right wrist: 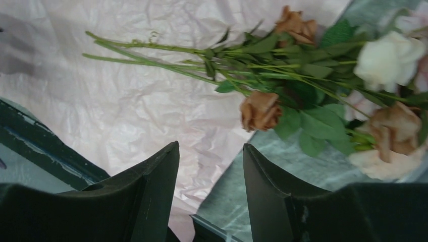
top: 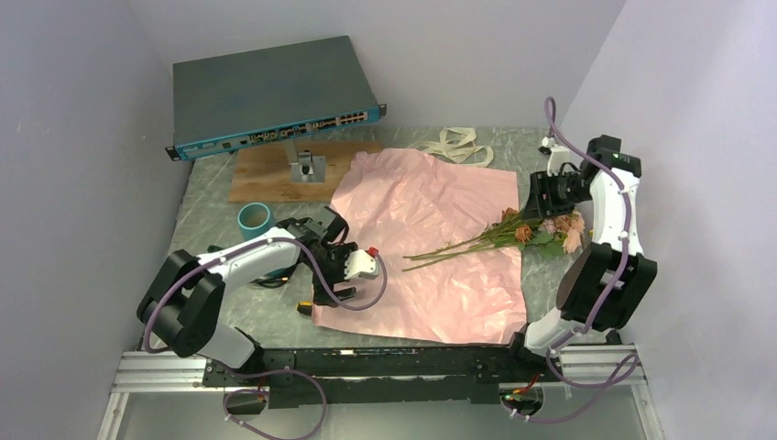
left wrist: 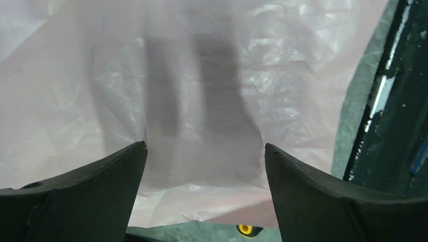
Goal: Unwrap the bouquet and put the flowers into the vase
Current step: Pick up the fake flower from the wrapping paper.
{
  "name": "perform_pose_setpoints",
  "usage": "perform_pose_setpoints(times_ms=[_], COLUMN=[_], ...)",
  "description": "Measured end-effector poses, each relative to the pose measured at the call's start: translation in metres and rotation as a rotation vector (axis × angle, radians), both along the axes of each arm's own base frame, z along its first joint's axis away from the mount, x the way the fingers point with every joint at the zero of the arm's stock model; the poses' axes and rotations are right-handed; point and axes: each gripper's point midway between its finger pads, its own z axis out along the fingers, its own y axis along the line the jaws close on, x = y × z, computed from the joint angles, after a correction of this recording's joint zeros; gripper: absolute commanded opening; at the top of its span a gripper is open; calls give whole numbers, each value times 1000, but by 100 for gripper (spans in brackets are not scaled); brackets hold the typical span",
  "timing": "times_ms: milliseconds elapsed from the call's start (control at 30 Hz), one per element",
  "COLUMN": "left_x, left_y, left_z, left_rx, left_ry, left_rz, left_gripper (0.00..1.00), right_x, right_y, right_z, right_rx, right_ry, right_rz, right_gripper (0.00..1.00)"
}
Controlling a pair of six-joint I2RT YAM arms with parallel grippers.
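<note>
The pink wrapping paper (top: 421, 211) lies unfolded and flat on the table. The flowers (top: 495, 236) lie loose across its right side, stems pointing left and heads over the paper's right edge. The teal vase (top: 256, 220) stands upright to the left of the paper. My left gripper (top: 337, 291) hovers open over the paper's near-left corner (left wrist: 202, 75), nothing between its jaws (left wrist: 205, 145). My right gripper (top: 541, 197) is open and empty (right wrist: 211, 145) just above the flowers (right wrist: 262, 70), near the rust and cream heads.
The cream ribbon (top: 458, 145) lies loose at the back behind the paper. A wooden board (top: 266, 174) with a small metal stand (top: 307, 165) and a network switch (top: 270, 96) are at the back left. A small yellow-and-black object (left wrist: 246, 229) lies by the paper's corner.
</note>
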Motion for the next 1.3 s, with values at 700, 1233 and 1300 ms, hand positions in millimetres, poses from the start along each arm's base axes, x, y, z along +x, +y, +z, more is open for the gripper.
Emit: perform_pose_setpoints(times_ms=[700,1233,1300], left_x=[22,15,14], left_y=[12,9,9], left_z=[-19,-18,-17], left_rx=[-72,-105,-107], left_ry=[26,38,39], left_rz=[79,54,53], left_gripper=[89,90,90], right_x=[30,60,62], right_y=[-54,-15,-5], right_z=[-52,-122,-122], right_rx=[-113,-135,-116], right_ry=[151,312,310], right_rz=[-70,-53,-44], right_gripper=[55,13,0])
